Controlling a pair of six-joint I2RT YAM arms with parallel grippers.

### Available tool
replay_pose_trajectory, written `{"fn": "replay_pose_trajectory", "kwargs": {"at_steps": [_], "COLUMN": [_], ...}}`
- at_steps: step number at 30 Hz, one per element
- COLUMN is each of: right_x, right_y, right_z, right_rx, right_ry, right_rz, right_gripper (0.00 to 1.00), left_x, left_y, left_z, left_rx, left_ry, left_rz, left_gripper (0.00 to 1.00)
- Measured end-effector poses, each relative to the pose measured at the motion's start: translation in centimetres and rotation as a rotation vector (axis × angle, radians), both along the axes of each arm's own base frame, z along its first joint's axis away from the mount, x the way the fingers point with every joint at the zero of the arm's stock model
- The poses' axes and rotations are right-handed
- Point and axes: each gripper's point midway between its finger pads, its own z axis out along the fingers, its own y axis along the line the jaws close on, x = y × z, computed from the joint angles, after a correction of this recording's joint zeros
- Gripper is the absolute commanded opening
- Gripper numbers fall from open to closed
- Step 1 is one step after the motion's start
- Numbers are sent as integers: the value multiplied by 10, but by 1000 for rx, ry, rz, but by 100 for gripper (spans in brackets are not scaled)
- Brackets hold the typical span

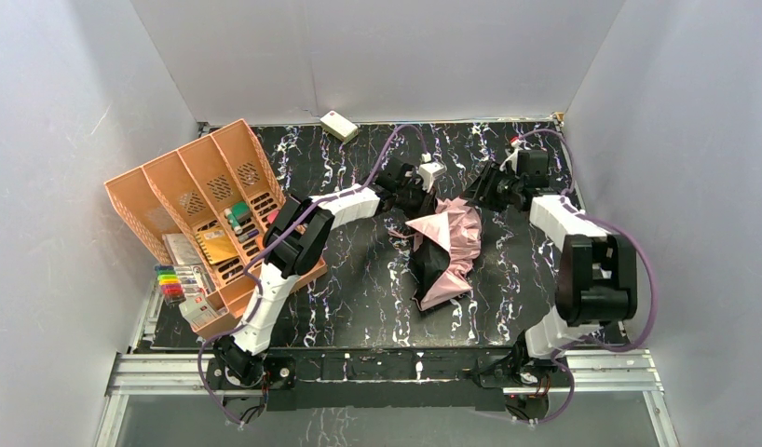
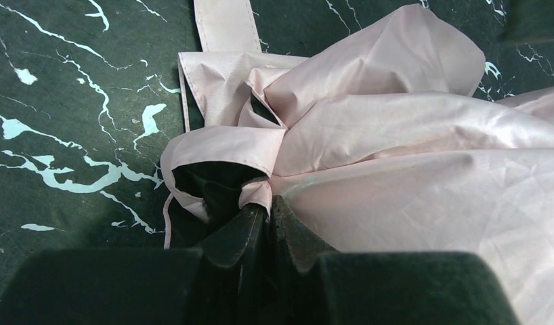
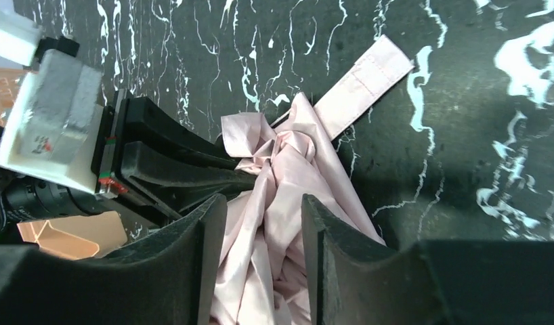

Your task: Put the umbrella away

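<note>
Closest to the left wrist lens: my left gripper (image 2: 266, 208), jaws pinched shut on a gathered fold of the umbrella (image 2: 396, 156), right where the pink skin turns over to its black lining. Right gripper (image 3: 262, 202): jaws apart, still above and short of the twisted neck of the same fabric, a little way from the left gripper's tips; the pads do not press the cloth yet. Judgement: the step in hand is gathering the loose canopy into one tight bundle. To do it well, close the right gripper on the whole twist rather than a single layer, hold the left pinch firm, and draw slowly, since cloth this thin and slick will likely slide out. Material notes: shiny pale pink fabric, finely creased, stitched hems. Flat strap (image 3: 361, 78) lies stretched out on the black veined counter (image 3: 477, 122). Umbrella sits crumpled mid-counter between both arms, well apart from the orange organizer (image 1: 210, 191) at left.
</note>
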Motion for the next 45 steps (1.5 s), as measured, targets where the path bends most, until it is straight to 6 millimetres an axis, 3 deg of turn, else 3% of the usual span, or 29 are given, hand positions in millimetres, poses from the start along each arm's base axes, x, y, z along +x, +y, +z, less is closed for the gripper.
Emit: {"fn": "replay_pose_trajectory", "kwargs": {"at_steps": [9, 15, 20, 25, 29, 31, 33, 36, 39, 41, 45], "right_x": [-1, -5, -8, -5, -3, -1, 2, 7, 14, 22, 36], "right_y": [24, 25, 20, 12, 9, 8, 7, 4, 3, 3, 3], "right_z": [-38, -76, -91, -97, -100, -100, -100, -100, -101, -101, -100], "right_rx": [107, 120, 94, 63, 65, 73, 81, 85, 93, 97, 103], "right_ry": [98, 194, 236, 250, 264, 273, 274, 275, 273, 270, 259], "right_rz": [119, 121, 82, 21, -37, -64, -90, -134, -165, -177, -189], "right_gripper": [33, 18, 10, 5, 1, 0, 0, 0, 0, 0, 0], "left_x": [0, 2, 8, 27, 42, 39, 27, -7, -44, -76, -154], "left_y": [0, 4, 16, 42, 76, 101, 120, 141, 147, 134, 88], "left_z": [0, 5, 16, 48, 92, 118, 146, 180, 198, 203, 198], "left_rx": [-1, 5, 0, -41, -73, -81, -100, -141, -158, -143, -120], "left_ry": [3, 4, 12, 5, -57, -99, -147, -194, -229, -264, -297], "left_rz": [6, 45, 124, 242, 358, 421, 465, 492, 487, 454, 309], "left_gripper": [13, 28, 51, 64, 70, 73, 75, 80, 85, 92, 98]}}
